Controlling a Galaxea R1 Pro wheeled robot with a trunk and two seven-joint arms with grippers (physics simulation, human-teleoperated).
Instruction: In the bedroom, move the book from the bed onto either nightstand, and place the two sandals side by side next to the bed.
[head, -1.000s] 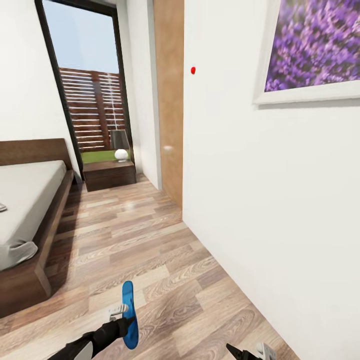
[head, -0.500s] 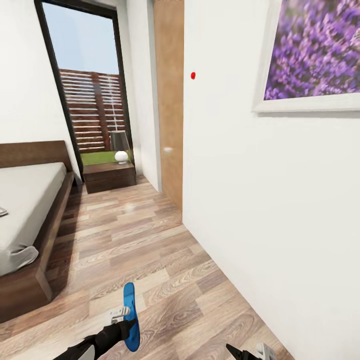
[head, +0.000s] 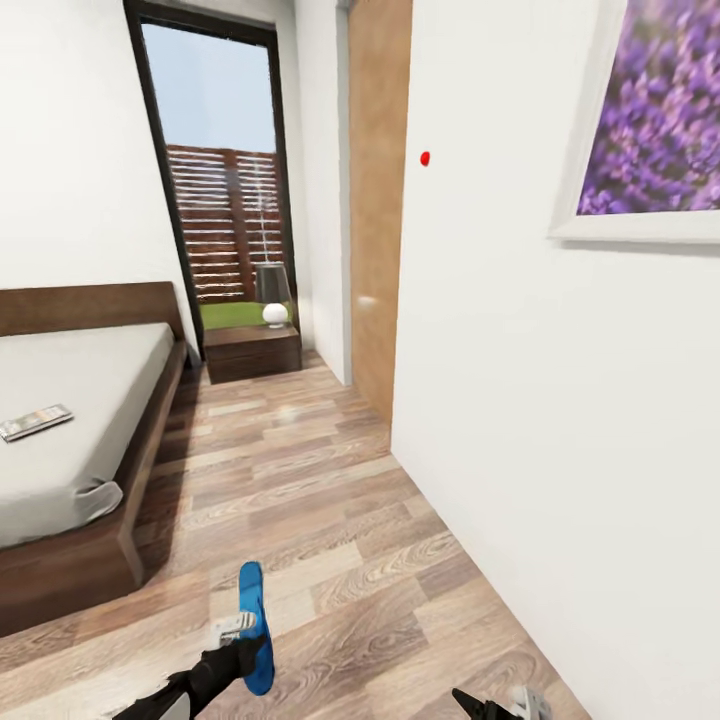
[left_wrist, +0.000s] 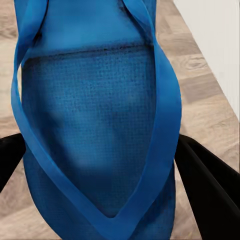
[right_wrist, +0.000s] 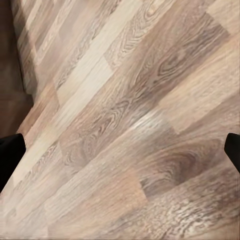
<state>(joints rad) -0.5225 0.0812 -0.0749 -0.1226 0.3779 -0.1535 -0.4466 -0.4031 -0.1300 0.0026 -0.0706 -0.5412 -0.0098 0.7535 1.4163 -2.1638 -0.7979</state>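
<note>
Left gripper (head: 243, 648): closed on a blue sandal (head: 253, 627), low in the head view, above the floor (head: 300, 480). In the left wrist view the dark fingers (left_wrist: 207, 185) sit at either side of the sandal (left_wrist: 95, 125), its thong straps meeting in a V near the camera.
Sandal: held on edge, its long axis pointing away from the robot, sole off the planks.
Right gripper (head: 500, 705): just its tips show at the lower edge of the head view. In the right wrist view the two dark fingertips (right_wrist: 10, 155) stand wide apart with nothing between them but bare floor (right_wrist: 130, 130), so it is open.
Bed (head: 70, 420): at the left, pale grey mattress on a dark wooden frame, headboard against the far wall.
Book (head: 35, 422): lies flat on the mattress near the left edge of the view; its cover is too small to read.
Nightstand (head: 252, 352): dark wood, beside the bed's head, in front of the glass door (head: 225, 200); a lamp (head: 272, 295) stands on it.
Right wall: white, with a purple flower picture (head: 650, 120) and a small red dot (head: 425, 158).
</note>
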